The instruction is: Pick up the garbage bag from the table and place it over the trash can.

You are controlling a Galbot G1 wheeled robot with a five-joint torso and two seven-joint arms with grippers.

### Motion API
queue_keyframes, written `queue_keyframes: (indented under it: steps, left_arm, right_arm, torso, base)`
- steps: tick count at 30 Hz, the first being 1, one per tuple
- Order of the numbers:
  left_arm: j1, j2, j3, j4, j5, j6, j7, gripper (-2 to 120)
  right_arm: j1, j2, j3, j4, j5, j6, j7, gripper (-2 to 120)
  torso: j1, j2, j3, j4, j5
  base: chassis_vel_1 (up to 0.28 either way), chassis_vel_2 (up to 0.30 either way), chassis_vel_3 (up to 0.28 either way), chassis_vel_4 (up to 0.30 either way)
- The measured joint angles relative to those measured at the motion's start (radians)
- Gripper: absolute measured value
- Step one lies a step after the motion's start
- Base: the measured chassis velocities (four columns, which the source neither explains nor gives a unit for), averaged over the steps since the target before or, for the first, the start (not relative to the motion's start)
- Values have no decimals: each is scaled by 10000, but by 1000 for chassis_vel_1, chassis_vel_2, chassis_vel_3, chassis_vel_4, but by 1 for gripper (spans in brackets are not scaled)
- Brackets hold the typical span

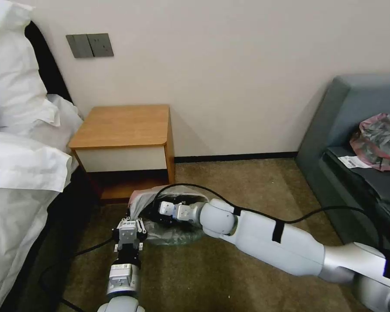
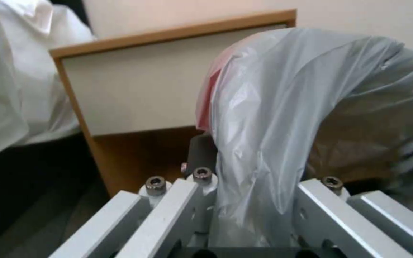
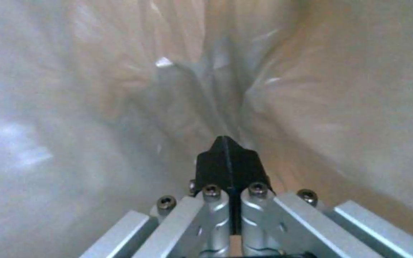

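The garbage bag [image 1: 177, 197], thin grey plastic with a pink rim, is draped on the carpet in front of the table [image 1: 122, 125]. A greenish form under its lower edge is the trash can [image 1: 182, 238], mostly hidden by the plastic. My left gripper [image 1: 132, 216] is at the bag's near left edge. In the left wrist view a bunch of the bag [image 2: 273, 118] runs between the fingers of the left gripper [image 2: 245, 157]. My right gripper [image 1: 155, 215] reaches inside the bag. In the right wrist view the right gripper [image 3: 226, 143] is shut, with plastic [image 3: 120, 89] all around.
A bed with white linen [image 1: 17, 164] lies along the left. A grey sofa [image 1: 355, 108] stands on the right, holding a second grey-and-pink bag [image 1: 379, 141] and a paper slip [image 1: 353, 161]. A black cable [image 1: 307, 213] loops over my right arm. Open carpet lies between the bin and the sofa.
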State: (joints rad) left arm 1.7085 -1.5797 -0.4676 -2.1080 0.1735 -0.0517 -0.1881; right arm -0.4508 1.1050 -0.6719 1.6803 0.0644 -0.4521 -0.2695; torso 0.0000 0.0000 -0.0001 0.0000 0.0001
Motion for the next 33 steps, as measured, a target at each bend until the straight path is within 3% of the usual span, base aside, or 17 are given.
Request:
queue_keyframes:
  steps: [7,9,14,18,23,28,30,33]
  left_arm:
    - [-116,89,-58,142,-421,285,-245,6]
    - [-186,220,-77,141,-938,630,-448,6]
    - [-242,332,-70,27,-1499,1001,-609,6]
    - [-220,598,51,-527,-3328,2191,-876,6]
    - [-196,771,83,-846,-4560,2919,-982,6]
    - [-197,952,64,-998,-5635,3605,-991,6]
    - [-224,1143,-9,-977,-6271,4215,-936,6]
    - [-243,1317,-98,-850,-6498,4595,-712,6]
  right_arm:
    - [-892,-721,799,1186,-2,305,-141,0]
    - [-1796,-1486,1795,2330,9,727,-256,0]
    - [-2911,-2313,3100,3445,257,1497,-258,0]
    - [-4431,-3022,4844,4977,998,2161,482,17]
    - [-5162,-2965,5792,5588,1458,2439,1283,28]
    - [-5802,-2434,6855,5773,1620,2887,1726,46]
    - [-6257,-1674,7736,5689,1687,3247,2143,60]
    - [-6619,-765,8648,5647,2036,3323,2409,68]
  torso:
    - [0,0,0,1,0]
    - [0,0,0,0,-3]
    - [-1,0,0,-1,2]
    - [-1,0,0,-1,0]
    - [0,1,0,-1,-2]
    - [-1,1,0,0,0]
    - [-1,2,0,1,-4]
    - [-1,2,0,2,-1]
  base:
    - [0,0,0,0]
    - [0,0,0,0]
    - [0,0,0,0]
    - [0,0,0,0]
    - [0,0,0,0]
    - [0,0,0,0]
    - [0,0,0,0]
    - [0,0,0,0]
